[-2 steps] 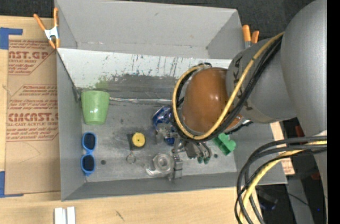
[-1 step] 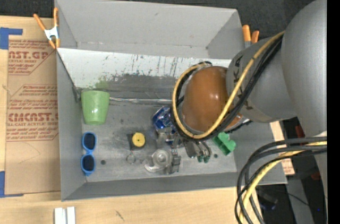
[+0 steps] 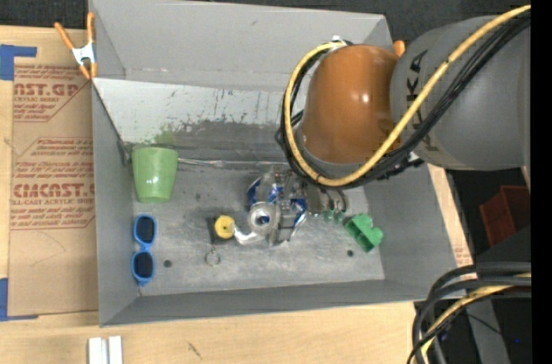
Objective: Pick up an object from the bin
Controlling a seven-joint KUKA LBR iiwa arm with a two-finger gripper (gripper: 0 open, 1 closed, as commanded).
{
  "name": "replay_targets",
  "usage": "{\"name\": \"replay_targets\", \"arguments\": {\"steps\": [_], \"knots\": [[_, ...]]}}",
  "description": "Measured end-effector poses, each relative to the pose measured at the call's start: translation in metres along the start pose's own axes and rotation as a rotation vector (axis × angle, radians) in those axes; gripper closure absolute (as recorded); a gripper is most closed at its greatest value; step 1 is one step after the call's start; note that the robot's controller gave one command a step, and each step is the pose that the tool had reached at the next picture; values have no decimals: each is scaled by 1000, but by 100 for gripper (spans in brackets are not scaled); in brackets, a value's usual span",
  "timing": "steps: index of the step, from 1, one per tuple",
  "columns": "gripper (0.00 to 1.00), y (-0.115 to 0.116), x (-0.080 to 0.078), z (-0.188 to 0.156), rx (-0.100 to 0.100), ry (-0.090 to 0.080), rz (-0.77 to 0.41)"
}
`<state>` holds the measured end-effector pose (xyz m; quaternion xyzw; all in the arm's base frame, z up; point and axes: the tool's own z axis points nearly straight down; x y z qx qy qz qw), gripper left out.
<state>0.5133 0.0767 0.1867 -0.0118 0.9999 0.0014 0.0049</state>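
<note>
Pincer [image 3: 287, 203] low over blue-and-white clutter [image 3: 260, 217] at bin [image 3: 216, 43] centre | opening, hold: cannot tell | no lift seen; grasp and lift apparently pending | green block [image 3: 363, 232] just right, yellow piece [image 3: 224, 226] left

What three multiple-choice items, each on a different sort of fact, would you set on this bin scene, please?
1. Where in the bin is the green cup?
A. at its left side
B. in its front right corner
C. in its middle
2. What colour are the sunglasses?
A. red
B. blue
C. yellow
3. How does the gripper stand?
A. lifted clear above the rim
B. low in the bin's middle, by small blue and white things
C. pressed on the cup

Answers: 1 A, the cup sits by the left wall; 2 B, the frame is blue; 3 B, it is down amid that clutter.
</note>
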Motion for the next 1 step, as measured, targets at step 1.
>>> {"name": "replay_targets", "arguments": {"steps": [1], "knots": [[100,-4,-24,-61,2,0,-3]]}}
